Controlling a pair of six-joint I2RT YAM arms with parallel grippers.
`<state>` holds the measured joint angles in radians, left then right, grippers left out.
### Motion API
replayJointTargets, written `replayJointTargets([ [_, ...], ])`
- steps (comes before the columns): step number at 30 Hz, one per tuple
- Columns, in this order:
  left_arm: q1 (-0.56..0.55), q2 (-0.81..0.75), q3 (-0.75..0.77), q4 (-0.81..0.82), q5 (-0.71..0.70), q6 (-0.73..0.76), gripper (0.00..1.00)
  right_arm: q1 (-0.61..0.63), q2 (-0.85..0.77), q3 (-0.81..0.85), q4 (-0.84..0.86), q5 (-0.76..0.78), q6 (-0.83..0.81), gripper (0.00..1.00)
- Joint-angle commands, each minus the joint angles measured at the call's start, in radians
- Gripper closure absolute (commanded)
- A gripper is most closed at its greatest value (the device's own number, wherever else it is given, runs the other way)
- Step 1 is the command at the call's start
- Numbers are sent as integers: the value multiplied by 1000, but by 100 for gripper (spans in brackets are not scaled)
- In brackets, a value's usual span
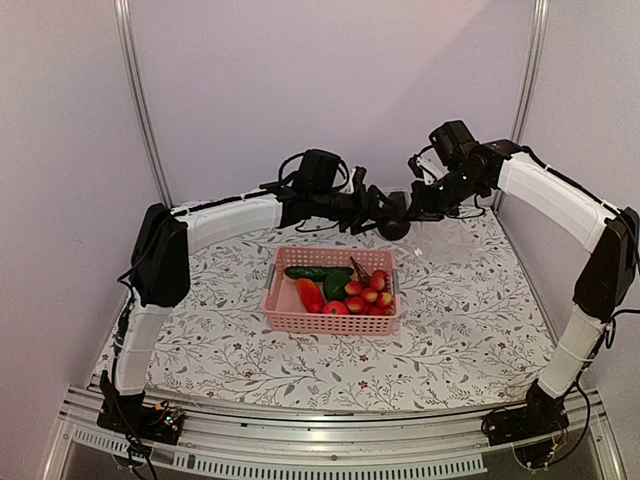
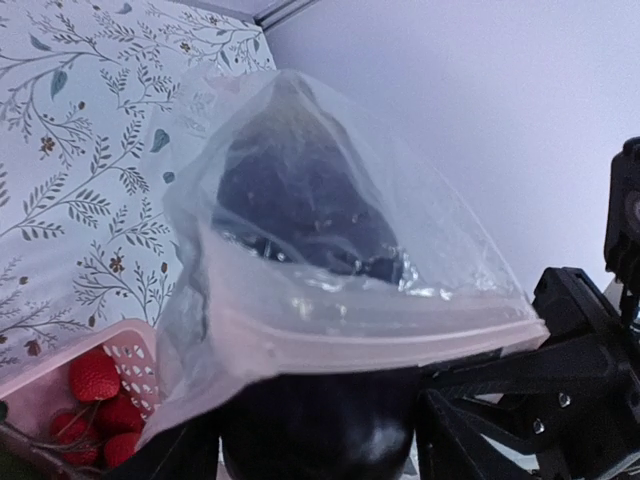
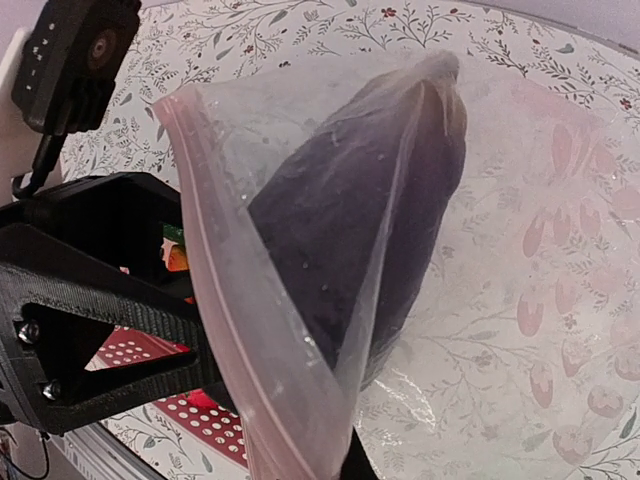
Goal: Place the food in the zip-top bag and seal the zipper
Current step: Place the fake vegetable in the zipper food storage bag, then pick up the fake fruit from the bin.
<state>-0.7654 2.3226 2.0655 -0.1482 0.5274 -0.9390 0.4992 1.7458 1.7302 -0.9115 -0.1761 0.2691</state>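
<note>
Dark eggplant (image 3: 340, 230) sits nose-first inside the floppy, slippery-looking zip-top bag (image 3: 400, 130), raised behind the pink basket (image 1: 285, 318); the right gripper (image 1: 412, 205) pinches the stiffer zipper (image 2: 400, 335), the best hold, while the left gripper (image 1: 372, 212) straddles the smooth eggplant, clamped or releasing I can't tell.
</note>
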Motion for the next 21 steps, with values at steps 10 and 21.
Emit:
replayJointTargets([
  [10, -2, -173, -28, -156, -156, 181, 21, -5, -17, 14, -48, 119, 30, 100],
  [21, 18, -385, -357, -373, -370, 345, 30, -5, -69, -82, -31, 166, -3, 100],
])
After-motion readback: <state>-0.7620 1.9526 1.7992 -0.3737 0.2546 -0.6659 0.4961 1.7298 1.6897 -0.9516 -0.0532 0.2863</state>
